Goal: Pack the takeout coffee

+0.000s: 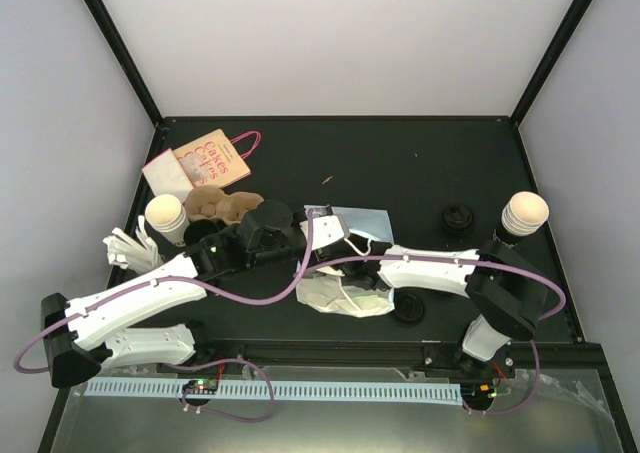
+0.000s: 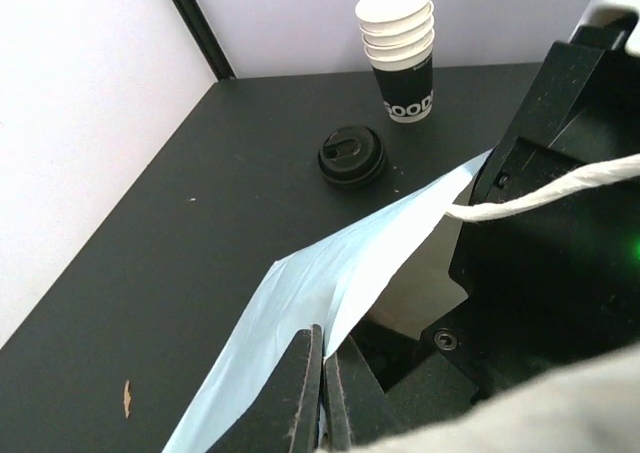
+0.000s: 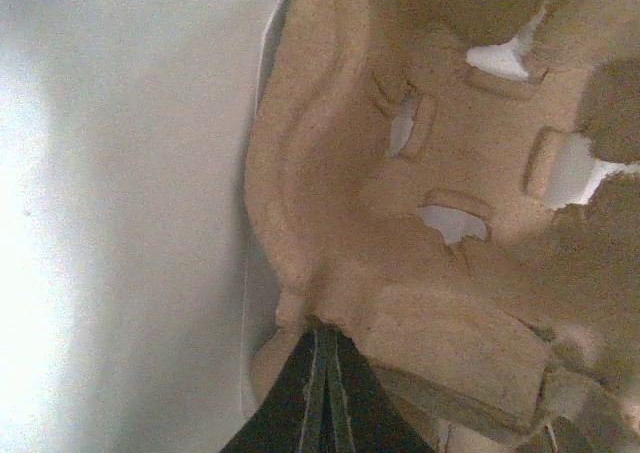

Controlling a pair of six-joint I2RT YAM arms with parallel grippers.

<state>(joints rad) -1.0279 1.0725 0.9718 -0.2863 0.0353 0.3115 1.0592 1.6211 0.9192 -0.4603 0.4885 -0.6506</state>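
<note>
**Top external view:** looks steeply down from above and behind the arm bases, far enough back to take in the whole black table (image 1: 420, 163).

**Left wrist view:** sits low and looks along the left gripper (image 2: 320, 373), across the table towards its right side. The stack of paper cups (image 2: 398, 48), the black lid (image 2: 351, 156) and the pale blue bag (image 2: 330, 273) appear both here and from above.

**Right wrist view:** sits very close behind the right gripper (image 3: 325, 348). A pulp cup carrier (image 3: 420, 223) and a white surface (image 3: 120, 213) fill the frame.
</note>
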